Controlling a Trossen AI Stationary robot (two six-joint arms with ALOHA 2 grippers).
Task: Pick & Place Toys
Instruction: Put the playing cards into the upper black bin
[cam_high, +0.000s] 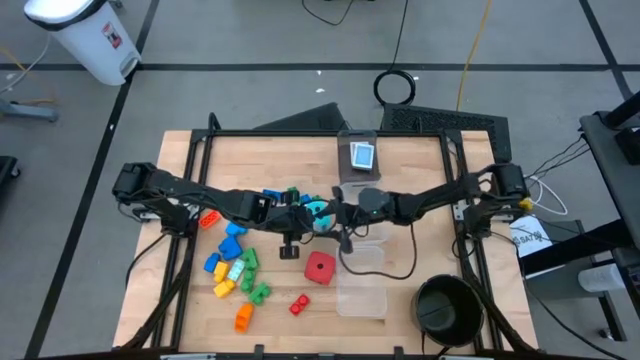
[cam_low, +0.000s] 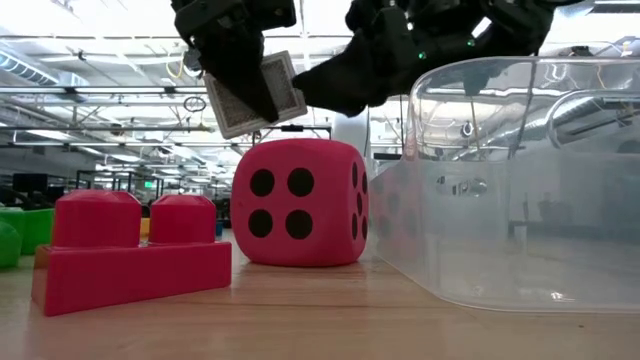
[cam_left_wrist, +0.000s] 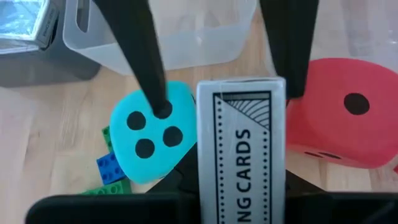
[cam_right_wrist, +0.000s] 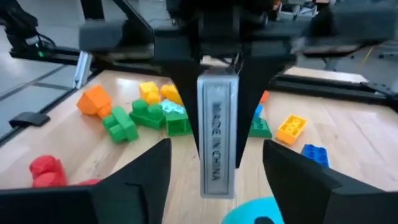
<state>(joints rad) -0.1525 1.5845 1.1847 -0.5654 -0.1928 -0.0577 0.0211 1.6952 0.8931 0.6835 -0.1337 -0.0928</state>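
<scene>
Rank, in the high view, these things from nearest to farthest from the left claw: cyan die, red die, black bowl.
From the left claw:
1. Cyan die, just beside it, toward the right arm.
2. Red die, nearer the table's front edge.
3. Black bowl, front right corner.

Matt red die, clear plastic box, wooden table.

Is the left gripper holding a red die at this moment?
No, the left gripper is shut on a box of playing cards, while the red die rests on the table beside it.
</scene>
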